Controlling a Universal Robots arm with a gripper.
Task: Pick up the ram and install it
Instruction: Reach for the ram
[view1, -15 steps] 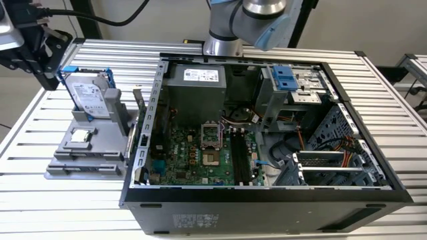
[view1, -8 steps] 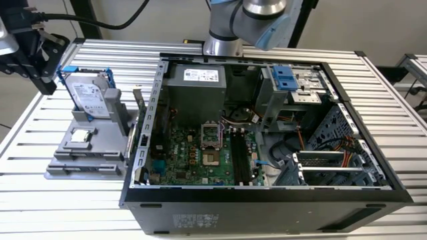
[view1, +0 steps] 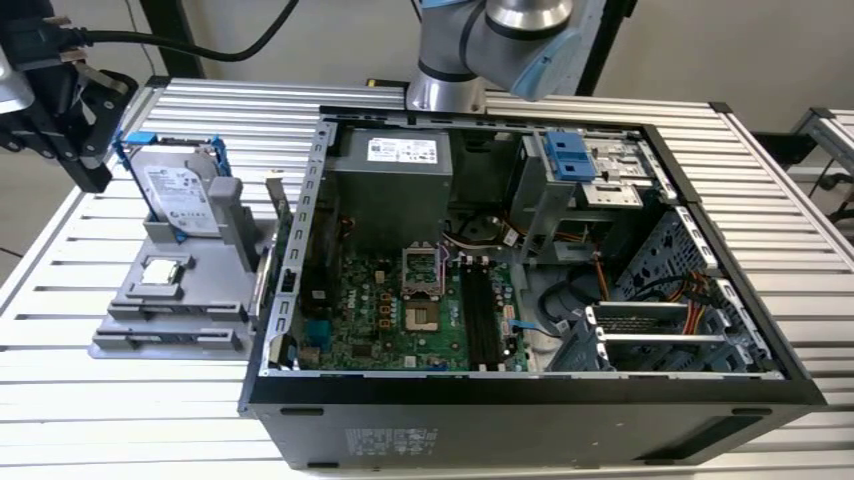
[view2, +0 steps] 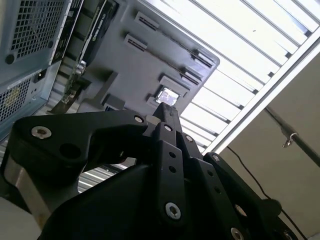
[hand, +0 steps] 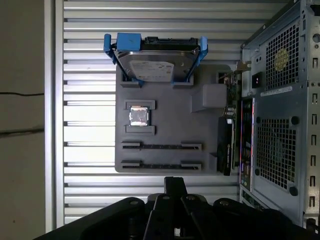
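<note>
Closest to both wrist cameras, the gripper (hand: 175, 183) has its black fingers (view2: 167, 112) pressed together on themselves, and in the exterior view it sits at the far left, near the hard drive (hand: 155, 57) that stands in the grey parts holder (hand: 165, 125) with the processor chip (hand: 139, 115). Where the ram sits I cannot tell: the holder's two long slots (hand: 161, 146) read as dark lines. The motherboard (view1: 387, 310) lies inside the open case (view1: 534, 420), to the exterior view's right of the holder on the slatted table (view1: 120, 420).
</note>
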